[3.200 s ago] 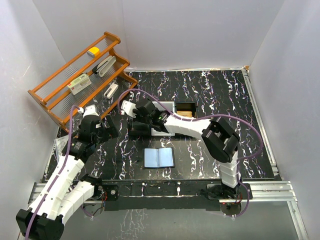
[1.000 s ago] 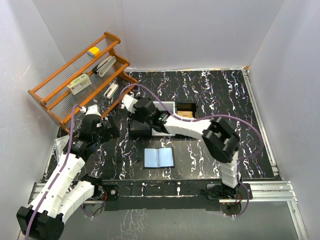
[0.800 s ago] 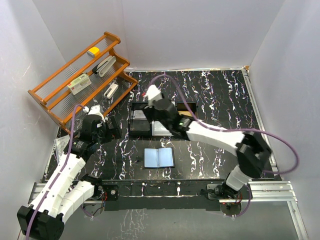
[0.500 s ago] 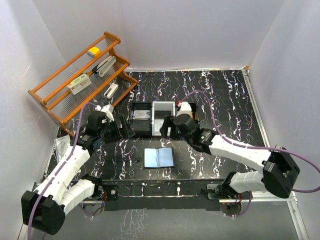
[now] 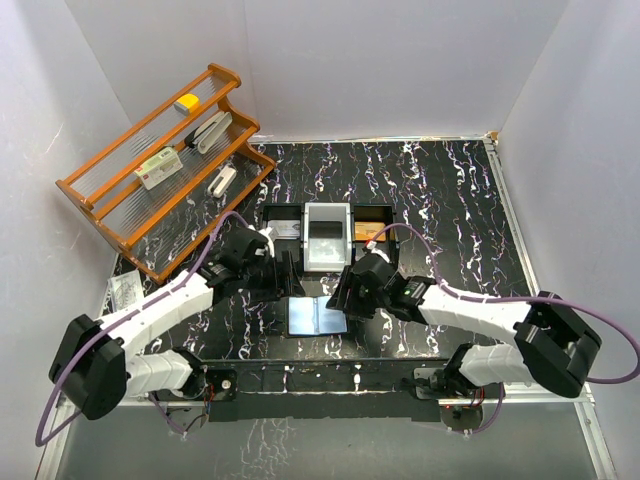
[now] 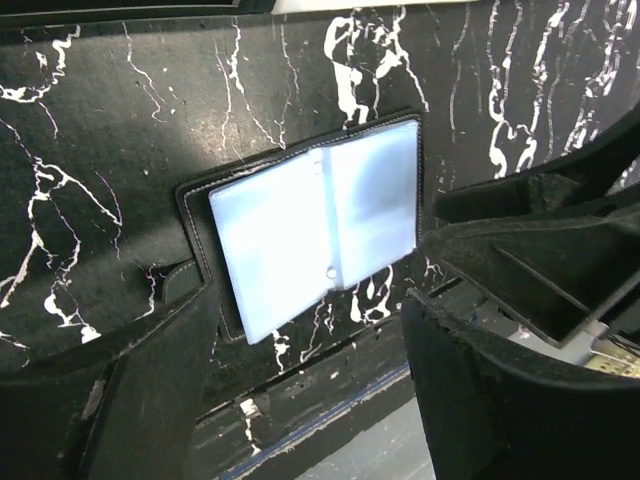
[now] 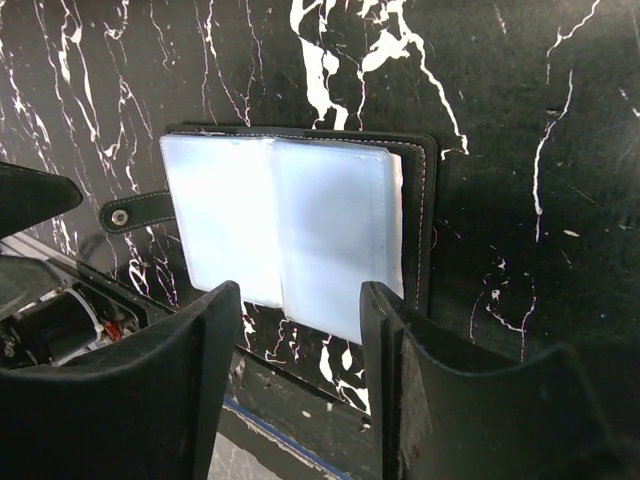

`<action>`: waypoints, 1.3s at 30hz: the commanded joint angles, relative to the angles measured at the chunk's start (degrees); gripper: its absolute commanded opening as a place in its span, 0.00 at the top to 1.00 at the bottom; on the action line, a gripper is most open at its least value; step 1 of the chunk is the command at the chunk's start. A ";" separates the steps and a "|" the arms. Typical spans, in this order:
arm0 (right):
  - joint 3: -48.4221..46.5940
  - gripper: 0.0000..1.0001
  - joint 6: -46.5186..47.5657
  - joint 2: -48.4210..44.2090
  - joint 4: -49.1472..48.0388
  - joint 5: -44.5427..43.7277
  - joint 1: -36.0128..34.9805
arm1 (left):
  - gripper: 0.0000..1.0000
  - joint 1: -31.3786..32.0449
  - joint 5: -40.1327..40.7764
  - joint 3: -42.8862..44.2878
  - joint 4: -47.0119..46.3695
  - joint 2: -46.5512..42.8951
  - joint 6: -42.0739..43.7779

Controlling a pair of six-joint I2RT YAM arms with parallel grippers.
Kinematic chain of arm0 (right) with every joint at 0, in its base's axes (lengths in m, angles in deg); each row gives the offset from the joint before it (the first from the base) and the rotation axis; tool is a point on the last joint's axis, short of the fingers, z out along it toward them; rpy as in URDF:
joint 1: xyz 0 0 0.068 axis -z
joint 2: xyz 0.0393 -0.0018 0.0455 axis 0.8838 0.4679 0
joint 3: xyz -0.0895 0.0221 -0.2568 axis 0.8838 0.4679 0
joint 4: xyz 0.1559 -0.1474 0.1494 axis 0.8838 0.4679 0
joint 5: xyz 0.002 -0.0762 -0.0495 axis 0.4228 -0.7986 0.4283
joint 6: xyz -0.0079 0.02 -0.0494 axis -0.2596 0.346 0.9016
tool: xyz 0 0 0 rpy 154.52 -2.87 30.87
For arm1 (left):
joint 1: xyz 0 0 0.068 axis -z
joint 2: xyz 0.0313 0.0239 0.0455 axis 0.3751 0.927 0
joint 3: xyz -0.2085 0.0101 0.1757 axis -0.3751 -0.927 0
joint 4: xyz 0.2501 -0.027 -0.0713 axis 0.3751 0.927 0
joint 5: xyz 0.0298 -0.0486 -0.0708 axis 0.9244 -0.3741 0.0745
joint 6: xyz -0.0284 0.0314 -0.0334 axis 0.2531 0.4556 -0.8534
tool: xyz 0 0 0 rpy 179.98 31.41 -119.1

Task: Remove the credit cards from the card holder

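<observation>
The card holder lies open and flat near the table's front edge, black outside with glossy light blue-grey pockets facing up. Its snap strap sticks out to one side. I cannot make out any credit cards in the pockets. My left gripper hovers at the holder's upper left corner, open, with nothing between its fingers. My right gripper hovers at the holder's upper right corner, open and empty, its fingers straddling one page's edge from above.
A black three-compartment tray stands just behind the holder, with flat light items in it. An orange wooden rack with small items fills the back left. The table's front edge and metal rail run just below the holder.
Both arms have swung from the tray and rack area down to the card holder. The right arm crossed from the tray's left side to the holder's right. The left gripper's jaws have narrowed a little, and the right gripper's have opened wider.
</observation>
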 commanded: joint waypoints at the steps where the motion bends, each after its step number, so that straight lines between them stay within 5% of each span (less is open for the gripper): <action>1: -3.77 0.52 0.69 1.41 -0.05 0.07 -0.15 | 0.30 1.56 2.65 1.84 0.07 2.46 -2.45; 14: -6.79 0.57 3.73 8.49 6.41 -2.06 -0.30 | 0.40 4.40 0.52 2.25 1.30 10.83 -0.81; 24: -3.69 0.85 3.29 9.57 -3.40 6.12 -0.25 | 0.73 5.55 0.17 -1.76 -2.32 17.27 -1.68; 32: -2.91 0.86 1.94 9.64 -8.65 10.12 -0.19 | 0.78 6.17 0.66 -3.56 -3.33 17.21 -1.92; 39: -6.87 0.79 3.79 9.65 -0.15 5.98 -0.20 | 0.79 6.23 1.59 -3.25 -2.52 16.30 -1.92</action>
